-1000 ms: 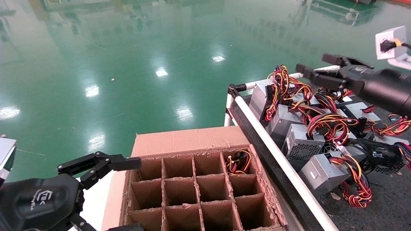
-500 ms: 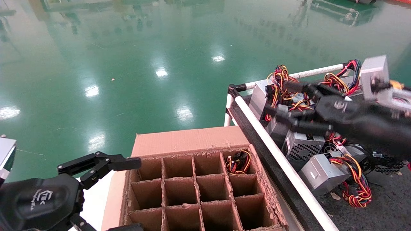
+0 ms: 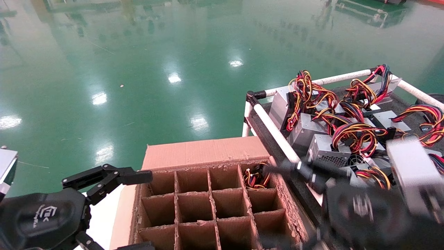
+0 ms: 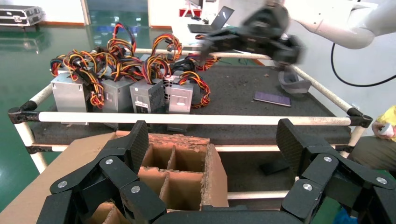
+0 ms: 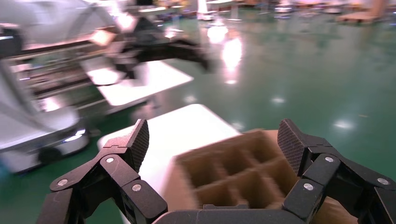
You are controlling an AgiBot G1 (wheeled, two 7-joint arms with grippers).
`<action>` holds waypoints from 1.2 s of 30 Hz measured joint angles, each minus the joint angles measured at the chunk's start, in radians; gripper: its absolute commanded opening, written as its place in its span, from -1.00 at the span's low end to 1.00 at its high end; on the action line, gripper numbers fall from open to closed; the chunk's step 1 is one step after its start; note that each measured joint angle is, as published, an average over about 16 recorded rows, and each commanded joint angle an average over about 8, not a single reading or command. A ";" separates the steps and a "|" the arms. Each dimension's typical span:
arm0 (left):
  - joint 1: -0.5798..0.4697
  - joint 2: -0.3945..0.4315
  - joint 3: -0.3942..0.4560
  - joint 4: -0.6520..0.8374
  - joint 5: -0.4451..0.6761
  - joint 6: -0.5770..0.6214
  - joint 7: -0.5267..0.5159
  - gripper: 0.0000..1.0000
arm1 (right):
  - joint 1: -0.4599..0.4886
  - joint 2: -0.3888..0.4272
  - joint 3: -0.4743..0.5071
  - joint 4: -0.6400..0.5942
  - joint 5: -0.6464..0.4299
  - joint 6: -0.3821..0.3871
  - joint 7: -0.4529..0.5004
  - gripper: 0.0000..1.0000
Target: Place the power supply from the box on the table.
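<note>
Glossy green floor [image 3: 138, 69] is filling the upper and left parts of the head view, with ceiling lights reflecting off it. At the lower centre the box [image 3: 204, 152] is sitting with its plain flap folded back and its grid of divider cells showing; every visible cell is looking empty except the top right one, where the power supply [image 3: 256, 176] is lying with only its coil of wires showing. To the right of the carton, the tabletop [image 3: 416, 215] is standing inside its white pipe rails, and a cluster of silver units [image 3: 322, 149] with tangled wire bundles is crowding its upper part.

The right gripper [image 3: 295, 205] is appearing as a dark blur at the lower right of the head view, over the right edge of the carton; its own wrist view is showing its jaws spread wide above the divider cells, holding nothing. The left gripper [image 3: 107, 205] is hanging at the lower left, just beside the carton's left wall, jaws also gaping and empty.

Only the left wrist view is showing a dark flat slab [image 4: 272, 98] lying on the tabletop, well apart from the units.
</note>
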 measured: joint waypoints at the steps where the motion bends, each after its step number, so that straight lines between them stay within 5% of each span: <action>1: 0.000 0.000 0.000 0.000 0.000 0.000 0.000 1.00 | -0.010 0.004 0.001 0.014 0.006 -0.009 0.002 1.00; 36: 0.000 0.000 0.000 0.000 0.000 0.000 0.000 1.00 | -0.033 0.013 0.005 0.048 0.022 -0.031 0.006 1.00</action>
